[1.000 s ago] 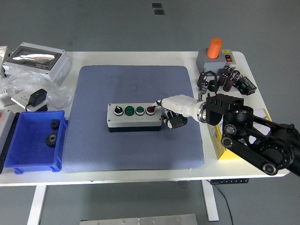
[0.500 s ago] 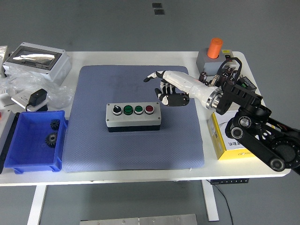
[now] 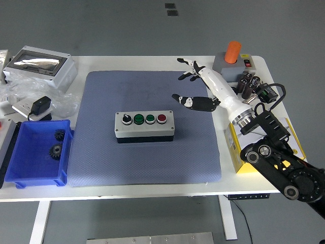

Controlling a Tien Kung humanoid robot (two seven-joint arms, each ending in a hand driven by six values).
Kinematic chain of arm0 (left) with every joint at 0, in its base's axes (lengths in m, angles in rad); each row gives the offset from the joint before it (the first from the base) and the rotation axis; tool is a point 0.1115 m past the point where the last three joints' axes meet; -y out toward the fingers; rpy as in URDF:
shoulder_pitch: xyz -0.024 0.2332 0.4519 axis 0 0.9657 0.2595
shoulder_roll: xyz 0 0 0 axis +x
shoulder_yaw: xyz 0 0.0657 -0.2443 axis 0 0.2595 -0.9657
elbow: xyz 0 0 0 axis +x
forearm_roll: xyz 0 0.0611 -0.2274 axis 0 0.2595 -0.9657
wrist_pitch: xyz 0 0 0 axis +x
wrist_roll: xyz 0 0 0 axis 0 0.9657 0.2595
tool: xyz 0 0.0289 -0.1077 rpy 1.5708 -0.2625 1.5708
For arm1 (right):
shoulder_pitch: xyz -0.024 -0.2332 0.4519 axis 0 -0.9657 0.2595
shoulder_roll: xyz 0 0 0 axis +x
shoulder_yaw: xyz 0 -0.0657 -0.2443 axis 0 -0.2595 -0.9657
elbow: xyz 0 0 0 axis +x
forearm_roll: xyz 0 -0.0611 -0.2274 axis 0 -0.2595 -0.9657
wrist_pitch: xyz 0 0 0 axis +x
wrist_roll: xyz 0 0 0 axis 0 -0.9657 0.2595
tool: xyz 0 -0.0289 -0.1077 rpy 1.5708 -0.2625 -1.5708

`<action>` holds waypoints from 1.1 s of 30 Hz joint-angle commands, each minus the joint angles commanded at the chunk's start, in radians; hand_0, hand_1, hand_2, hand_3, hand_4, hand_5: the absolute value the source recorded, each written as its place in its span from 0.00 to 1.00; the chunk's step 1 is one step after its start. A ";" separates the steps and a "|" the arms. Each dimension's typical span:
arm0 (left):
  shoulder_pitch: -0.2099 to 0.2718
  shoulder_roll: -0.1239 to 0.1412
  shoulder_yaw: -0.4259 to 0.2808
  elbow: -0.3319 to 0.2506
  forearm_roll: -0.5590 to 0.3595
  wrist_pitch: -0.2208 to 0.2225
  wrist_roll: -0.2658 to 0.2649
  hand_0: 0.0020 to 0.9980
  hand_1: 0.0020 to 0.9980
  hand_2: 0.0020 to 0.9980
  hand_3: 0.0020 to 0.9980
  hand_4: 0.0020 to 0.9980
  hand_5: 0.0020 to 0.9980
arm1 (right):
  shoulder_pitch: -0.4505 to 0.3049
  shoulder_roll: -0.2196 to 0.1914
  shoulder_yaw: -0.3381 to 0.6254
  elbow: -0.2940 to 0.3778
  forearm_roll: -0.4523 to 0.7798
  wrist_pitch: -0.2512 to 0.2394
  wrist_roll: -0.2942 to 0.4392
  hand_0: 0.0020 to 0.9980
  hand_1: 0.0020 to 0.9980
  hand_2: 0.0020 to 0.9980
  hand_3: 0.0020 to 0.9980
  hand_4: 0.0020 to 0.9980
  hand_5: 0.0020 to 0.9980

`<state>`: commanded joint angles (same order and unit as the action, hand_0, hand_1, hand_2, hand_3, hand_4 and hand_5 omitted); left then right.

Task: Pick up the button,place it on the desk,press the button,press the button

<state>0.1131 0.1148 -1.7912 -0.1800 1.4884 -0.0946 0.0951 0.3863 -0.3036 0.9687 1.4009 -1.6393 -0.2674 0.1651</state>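
Note:
The button box is a grey box with a black base, lying flat on the blue-grey mat at the middle. Its top carries a black knob, two green buttons and a red button. My right hand is white with black fingertips, raised above the mat's far right part, well up and to the right of the box. Its fingers are spread and hold nothing. My left arm is out of view.
A blue bin with gears stands at the left. A grey case, plastic bags and a black adapter lie at the far left. An orange-topped grey box, black parts and a yellow box sit at the right.
My right hand has lifted off the red-button end of the box and swung up and to the right, its fingers opening out. The box has stayed in place.

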 joint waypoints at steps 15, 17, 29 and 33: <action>-0.030 0.050 -0.004 0.000 0.041 -0.006 0.008 0.65 0.66 0.63 0.72 0.66 0.49 | -0.243 -0.021 0.332 0.069 0.316 0.029 0.103 0.88 0.91 0.90 0.95 0.90 0.62; -0.032 0.052 -0.005 0.000 0.047 -0.007 0.010 0.65 0.66 0.63 0.72 0.66 0.49 | -0.264 -0.019 0.365 0.073 0.342 0.038 0.110 0.88 0.91 0.90 0.95 0.90 0.62; -0.040 0.074 -0.013 0.000 0.078 -0.016 0.021 0.65 0.66 0.63 0.72 0.66 0.50 | -0.375 0.002 0.540 0.133 0.405 0.058 0.133 0.85 0.86 0.85 0.87 0.88 0.61; -0.059 0.086 -0.016 0.000 0.113 -0.027 0.029 0.65 0.66 0.63 0.73 0.66 0.50 | -0.408 0.006 0.597 0.171 0.406 0.057 0.135 0.85 0.86 0.84 0.85 0.87 0.60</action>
<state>0.0540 0.2008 -1.8074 -0.1800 1.6014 -0.1220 0.1244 -0.0221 -0.2980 1.5659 1.5719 -1.2337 -0.2100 0.3002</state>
